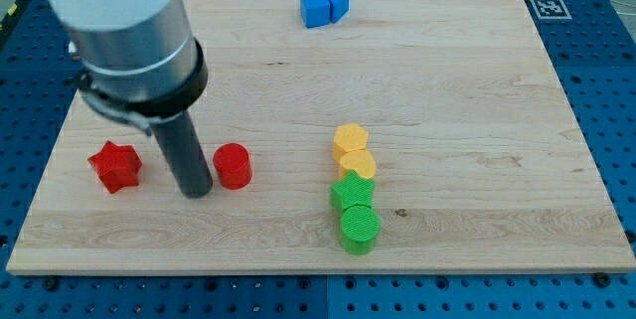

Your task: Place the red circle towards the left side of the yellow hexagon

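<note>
The red circle [232,166] lies on the wooden board at the lower left of the middle. The yellow hexagon [350,140] lies to its right, well apart from it. My tip [197,192] rests on the board just left of the red circle, close to it or touching its left side. A red star [115,166] lies further left of the rod.
A yellow heart [358,166], a green star [352,195] and a green circle [360,228] form a column directly below the yellow hexagon. Two blue blocks [325,6] sit together at the view's top. The board's bottom edge [318,269] runs just below.
</note>
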